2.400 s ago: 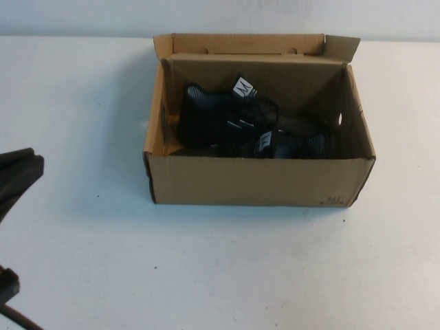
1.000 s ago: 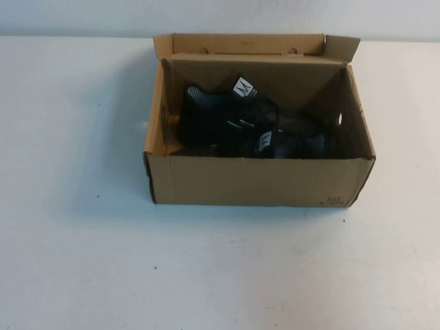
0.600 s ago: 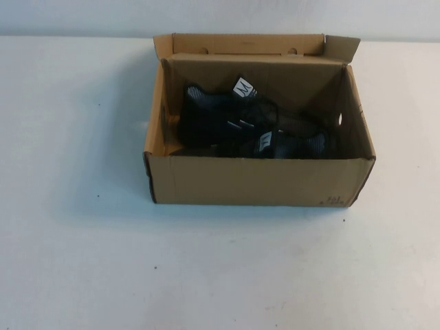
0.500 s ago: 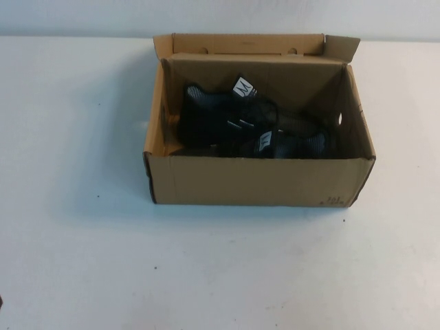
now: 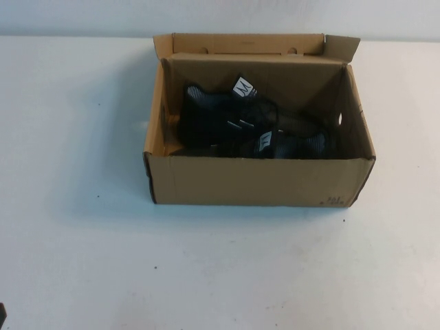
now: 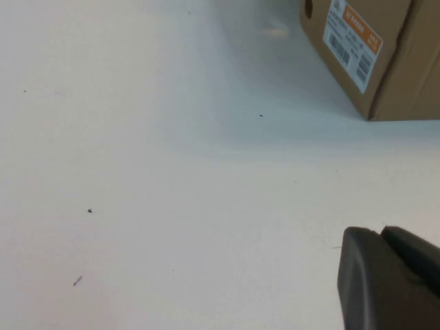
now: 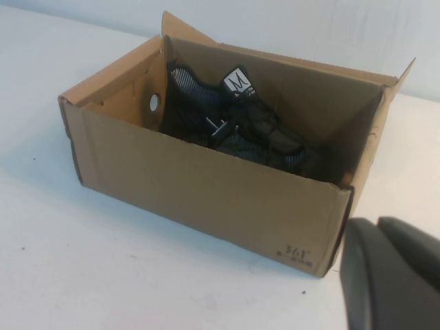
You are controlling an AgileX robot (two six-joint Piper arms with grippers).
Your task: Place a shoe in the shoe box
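Observation:
The brown cardboard shoe box (image 5: 254, 182) stands open at the middle back of the table. Inside it lies a black shoe (image 5: 213, 117) with a white tongue label, and a second black shoe (image 5: 302, 144) lies beside it toward the right wall. The right wrist view shows the shoe box (image 7: 206, 192) and a shoe (image 7: 199, 103) within, with my right gripper (image 7: 377, 223) shut, empty and apart from the box corner. My left gripper (image 6: 383, 234) is shut and empty over bare table, well away from the box's end wall (image 6: 405, 69). Only a dark tip of my left gripper appears in the high view, at the bottom left corner.
An orange and white barcode label (image 6: 352, 42) sits on the box's left end wall. The white table (image 5: 206, 268) spreads in front of the box and to both sides. A pale wall (image 5: 82, 17) runs along the table's far edge.
My left arm, seen at the high view's left edge over two seconds ago, has drawn back almost out of that view. Box and shoes have stayed put.

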